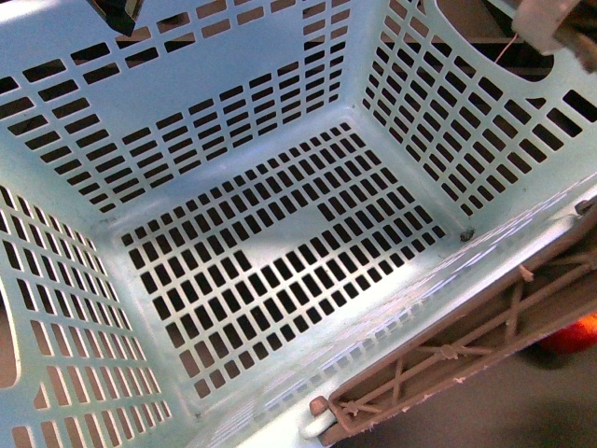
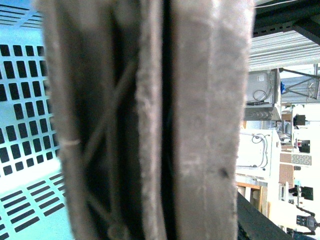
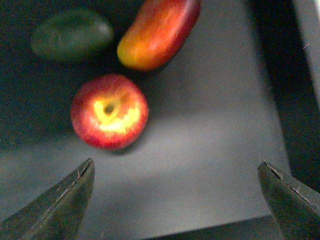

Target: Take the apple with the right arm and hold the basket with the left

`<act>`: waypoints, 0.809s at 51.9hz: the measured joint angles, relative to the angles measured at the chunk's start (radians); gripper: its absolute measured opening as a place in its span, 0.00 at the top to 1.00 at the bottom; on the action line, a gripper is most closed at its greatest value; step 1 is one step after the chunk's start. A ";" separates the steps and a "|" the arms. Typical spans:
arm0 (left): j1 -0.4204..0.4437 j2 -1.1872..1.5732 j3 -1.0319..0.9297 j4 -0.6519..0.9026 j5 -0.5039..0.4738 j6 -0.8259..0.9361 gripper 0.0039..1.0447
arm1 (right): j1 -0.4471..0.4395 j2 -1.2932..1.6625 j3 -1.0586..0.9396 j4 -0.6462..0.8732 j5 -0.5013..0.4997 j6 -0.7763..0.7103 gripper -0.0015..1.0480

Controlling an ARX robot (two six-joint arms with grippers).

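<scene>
Apple (image 3: 109,111) is sitting on the dark bench (image 3: 210,165), ahead of the right fingers (image 3: 60,200), which are standing wide apart, holding nothing. Mango (image 3: 157,32) and avocado (image 3: 72,34) are lying beyond it. Basket (image 1: 233,121) is filling the front view. Its brown handle (image 2: 150,125) is blocking the left wrist view, so the left fingers' state cannot be told.

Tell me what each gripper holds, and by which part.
Right gripper: open, nothing held; the round glossy red apple lies free ahead. Left gripper: cannot tell; the brown swing handle of the turquoise slotted plastic basket fills its view.
</scene>
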 joint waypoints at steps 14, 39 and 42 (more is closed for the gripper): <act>0.000 0.000 0.000 0.000 -0.002 0.000 0.74 | 0.093 0.360 0.166 0.001 0.049 0.042 0.08; 0.000 0.000 0.000 0.000 0.000 0.000 0.74 | 0.187 0.506 0.353 -0.089 0.071 0.130 0.08; 0.000 0.000 0.000 0.000 0.001 0.000 0.74 | 0.191 0.513 0.370 -0.102 0.071 0.134 0.08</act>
